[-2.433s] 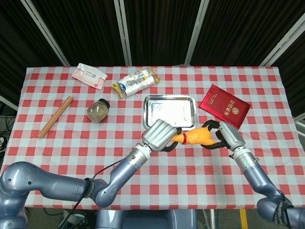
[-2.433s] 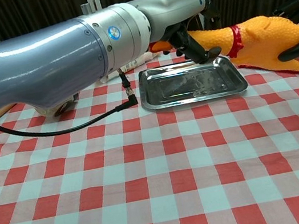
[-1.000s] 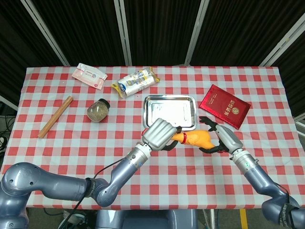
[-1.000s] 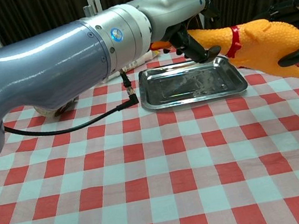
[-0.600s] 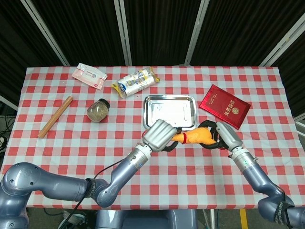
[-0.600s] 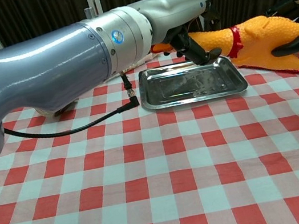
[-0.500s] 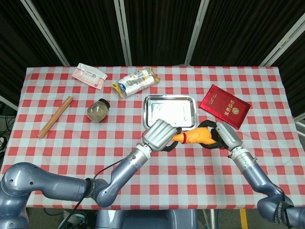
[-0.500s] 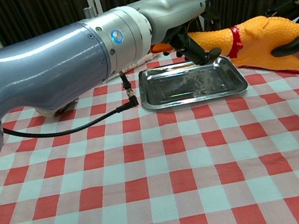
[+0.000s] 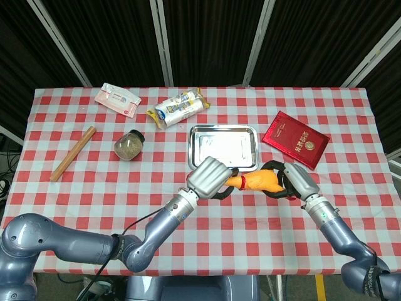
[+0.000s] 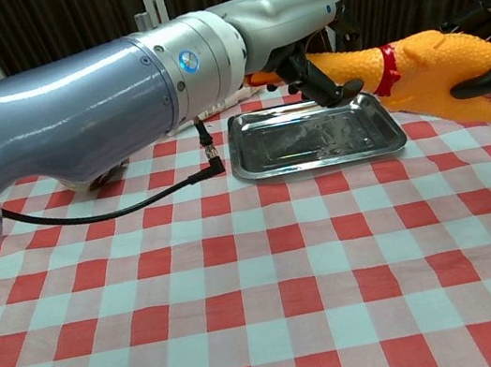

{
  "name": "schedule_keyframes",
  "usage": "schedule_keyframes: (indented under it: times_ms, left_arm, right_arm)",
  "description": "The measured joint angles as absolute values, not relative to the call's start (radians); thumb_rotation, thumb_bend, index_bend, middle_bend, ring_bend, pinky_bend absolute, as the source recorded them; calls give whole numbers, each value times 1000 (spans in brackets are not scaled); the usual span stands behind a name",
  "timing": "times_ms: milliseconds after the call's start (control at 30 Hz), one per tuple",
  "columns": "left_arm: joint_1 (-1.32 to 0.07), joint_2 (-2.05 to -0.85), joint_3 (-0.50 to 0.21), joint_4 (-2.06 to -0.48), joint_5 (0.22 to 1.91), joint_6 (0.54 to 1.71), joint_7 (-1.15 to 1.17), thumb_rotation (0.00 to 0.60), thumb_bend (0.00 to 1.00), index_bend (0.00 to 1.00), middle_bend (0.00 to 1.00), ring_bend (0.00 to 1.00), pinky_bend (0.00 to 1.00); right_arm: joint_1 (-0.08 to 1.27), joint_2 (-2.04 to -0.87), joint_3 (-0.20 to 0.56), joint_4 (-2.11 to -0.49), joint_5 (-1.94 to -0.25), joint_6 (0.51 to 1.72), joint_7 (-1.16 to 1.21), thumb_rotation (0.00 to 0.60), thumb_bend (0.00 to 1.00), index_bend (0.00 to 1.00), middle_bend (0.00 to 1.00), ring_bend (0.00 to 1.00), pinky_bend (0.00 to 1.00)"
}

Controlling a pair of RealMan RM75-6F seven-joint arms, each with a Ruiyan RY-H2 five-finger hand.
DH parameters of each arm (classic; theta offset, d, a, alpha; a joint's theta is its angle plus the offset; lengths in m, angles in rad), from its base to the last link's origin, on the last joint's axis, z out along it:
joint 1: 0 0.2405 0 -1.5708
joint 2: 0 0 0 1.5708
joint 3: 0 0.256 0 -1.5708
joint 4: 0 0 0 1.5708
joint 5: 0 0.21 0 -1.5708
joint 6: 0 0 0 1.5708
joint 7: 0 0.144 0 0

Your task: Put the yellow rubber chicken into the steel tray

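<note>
Spanning left hand (image 9: 210, 176) and right hand (image 9: 294, 180): rubber chicken (image 9: 258, 182).

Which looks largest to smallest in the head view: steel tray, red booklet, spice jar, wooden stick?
1. steel tray
2. red booklet, nearly the tray's size
3. wooden stick, long but thin
4. spice jar

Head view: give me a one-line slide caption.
Both hands, left and right, hold the yellow rubber chicken just in front of the empty steel tray.
</note>
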State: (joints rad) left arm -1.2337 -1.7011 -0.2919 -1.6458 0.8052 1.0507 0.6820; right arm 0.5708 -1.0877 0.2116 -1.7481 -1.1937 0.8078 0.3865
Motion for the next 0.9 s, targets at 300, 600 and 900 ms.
schedule_keyframes:
  times_ms: [300, 600, 900]
  left_arm:
    - [-1218, -1700, -286, -1631, 831, 1058, 660, 600, 674, 678, 715, 613, 651]
    - [-1191, -1695, -277, -1627, 866, 1063, 617, 600, 662, 671, 709, 611, 650]
    - [-1129, -1682, -256, -1595, 951, 1075, 481, 600, 651, 661, 702, 608, 650]
  right_arm:
    - [568, -1043, 195, -1751, -1276, 776, 461, 600, 86, 0, 41, 8, 149]
    - [545, -1021, 184, -1752, -1325, 819, 493, 600, 86, 0, 11, 0, 137]
    - [482, -993, 175, -1733, -1325, 925, 484, 600, 85, 0, 11, 0, 137]
